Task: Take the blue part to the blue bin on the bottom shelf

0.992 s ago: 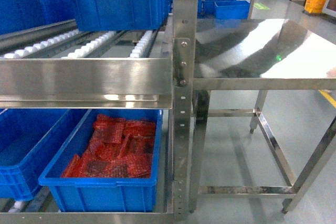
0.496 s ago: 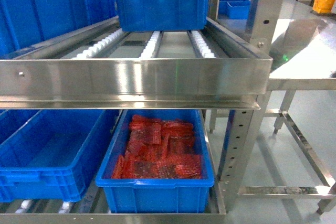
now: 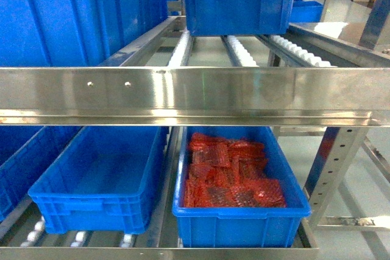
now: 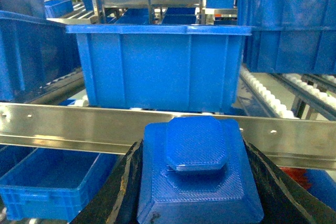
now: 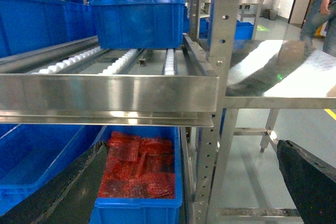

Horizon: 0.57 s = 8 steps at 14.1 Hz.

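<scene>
The blue part [image 4: 197, 171], a stepped plastic block with an octagonal top, fills the lower middle of the left wrist view. My left gripper [image 4: 197, 187] is shut on it, black fingers [image 4: 118, 192] pressing both its sides. An empty blue bin [image 3: 97, 181] sits on the bottom shelf [image 3: 183, 252] in the head view, and it shows low left of the part as the blue bin [image 4: 47, 182]. My right gripper [image 5: 189, 182] is open with nothing between its fingers [image 5: 310, 182]. Neither gripper appears in the head view.
Beside the empty bin stands a blue bin of red parts [image 3: 237, 193]. Above both runs the upper roller shelf's steel rail [image 3: 195, 92], carrying large blue crates [image 3: 237, 1]. A perforated upright [image 5: 207, 171] and a small steel table [image 5: 278, 77] lie to the right; a person [image 5: 323, 3] stands beyond.
The head view has swung left along the rack. The steel table has mostly left it, and the two bottom-shelf bins now sit under the middle of the frame.
</scene>
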{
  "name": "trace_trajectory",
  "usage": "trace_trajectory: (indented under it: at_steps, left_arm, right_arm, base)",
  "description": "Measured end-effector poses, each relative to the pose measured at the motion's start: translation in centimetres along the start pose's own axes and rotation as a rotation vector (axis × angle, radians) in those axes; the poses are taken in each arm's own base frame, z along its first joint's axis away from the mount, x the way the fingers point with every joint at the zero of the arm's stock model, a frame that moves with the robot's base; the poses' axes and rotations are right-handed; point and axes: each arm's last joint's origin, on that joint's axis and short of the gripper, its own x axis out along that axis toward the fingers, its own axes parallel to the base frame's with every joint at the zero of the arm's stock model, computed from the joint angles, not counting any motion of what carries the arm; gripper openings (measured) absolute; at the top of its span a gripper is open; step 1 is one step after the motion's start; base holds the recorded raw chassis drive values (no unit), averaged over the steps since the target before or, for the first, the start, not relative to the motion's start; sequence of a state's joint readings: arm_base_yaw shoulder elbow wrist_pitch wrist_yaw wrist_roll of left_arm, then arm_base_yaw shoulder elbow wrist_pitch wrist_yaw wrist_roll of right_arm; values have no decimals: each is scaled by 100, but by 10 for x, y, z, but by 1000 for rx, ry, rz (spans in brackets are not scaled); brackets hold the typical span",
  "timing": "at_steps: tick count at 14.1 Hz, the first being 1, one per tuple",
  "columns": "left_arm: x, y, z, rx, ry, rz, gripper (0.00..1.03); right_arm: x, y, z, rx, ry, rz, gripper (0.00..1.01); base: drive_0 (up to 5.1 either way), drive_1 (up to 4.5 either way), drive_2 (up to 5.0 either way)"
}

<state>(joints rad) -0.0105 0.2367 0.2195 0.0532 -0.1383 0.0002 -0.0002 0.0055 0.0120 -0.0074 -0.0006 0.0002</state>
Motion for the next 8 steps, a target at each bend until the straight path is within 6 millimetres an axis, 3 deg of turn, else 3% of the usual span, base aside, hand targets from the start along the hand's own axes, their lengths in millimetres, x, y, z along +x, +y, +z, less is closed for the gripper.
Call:
trace_trajectory:
  at_steps: [8]
  left_arm:
    - [0,0,0,0,0,2,44]
  right_arm:
    - [0,0,0,0,-2,0,98]
  base:
    - [0,0,0]
